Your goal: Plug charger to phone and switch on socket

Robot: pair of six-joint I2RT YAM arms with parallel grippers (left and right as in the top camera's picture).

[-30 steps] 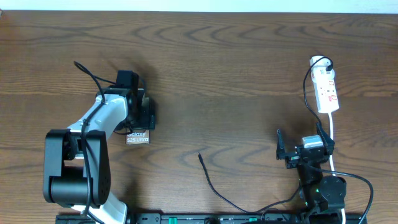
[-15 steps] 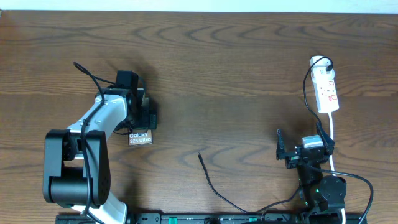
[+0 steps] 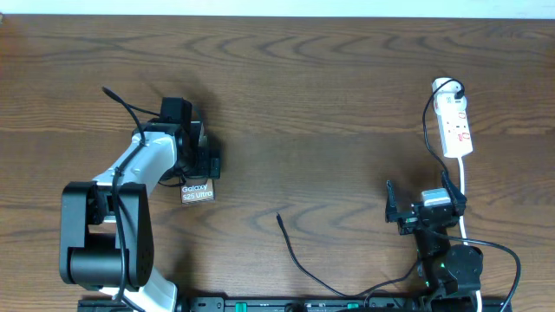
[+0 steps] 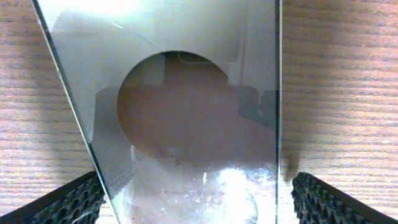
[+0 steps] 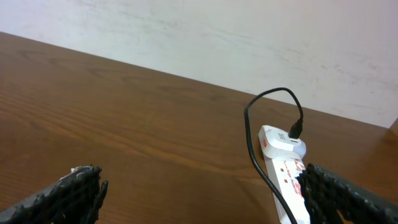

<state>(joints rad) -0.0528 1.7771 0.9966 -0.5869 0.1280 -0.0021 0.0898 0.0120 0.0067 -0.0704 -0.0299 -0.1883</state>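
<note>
Two claws, both spread wide, nothing gripped. Left claw (image 4: 196, 202) straddles the phone (image 3: 196, 192), which lies face up on the bench (image 3: 329, 104), left of centre. In the wrist view its right pad (image 4: 329, 199) stands clear of the phone's edge; contact at the left pad I can't tell. Right claw (image 5: 202, 180) hovers empty near the front right.

Charger (image 3: 280, 220) tip lies loose mid-bench, well apart from the phone. Socket (image 3: 456, 128) sits far right.

My read: the phone placement is finishing and the cable fetch comes next. Tips:
- lift the left claw straight up so no pad drags the phone askew
- grip the cable just behind the plug, so the tip stays stiff
- brace the phone before pushing in
- port end not visible, so check it first
</note>
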